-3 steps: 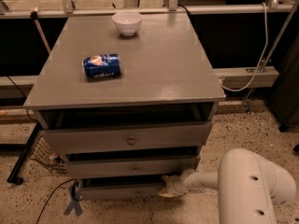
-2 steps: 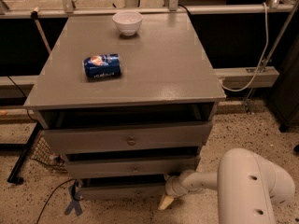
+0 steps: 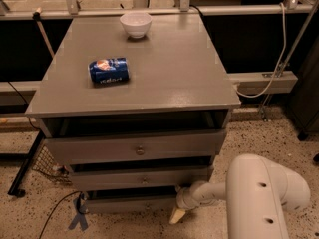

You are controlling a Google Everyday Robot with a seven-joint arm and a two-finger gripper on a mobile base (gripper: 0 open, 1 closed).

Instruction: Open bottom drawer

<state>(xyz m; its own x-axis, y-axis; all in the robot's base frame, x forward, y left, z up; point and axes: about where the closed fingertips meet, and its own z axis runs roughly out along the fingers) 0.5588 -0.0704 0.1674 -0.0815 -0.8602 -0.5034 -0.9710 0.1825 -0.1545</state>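
Change: gripper (image 3: 177, 215) sits about as high as a second ago, still by the floor at the right end of the bottom drawer (image 3: 127, 203); can and bowl unmoved.
Gripper: only a pale tip shows, pointing down-left; spread or pressed together cannot be told.
Bottom drawer: lowest of three in the grey cabinet (image 3: 164, 68), below the middle drawer (image 3: 142, 177), with a dark gap above its front. Its right end is hidden by the wrist and its knob is hard to make out.
Arm (image 3: 264, 198): white, cut off at the lower edge.
Cabinet top: blue can (image 3: 108, 70) lying on its side; white bowl (image 3: 135, 23) at the back.
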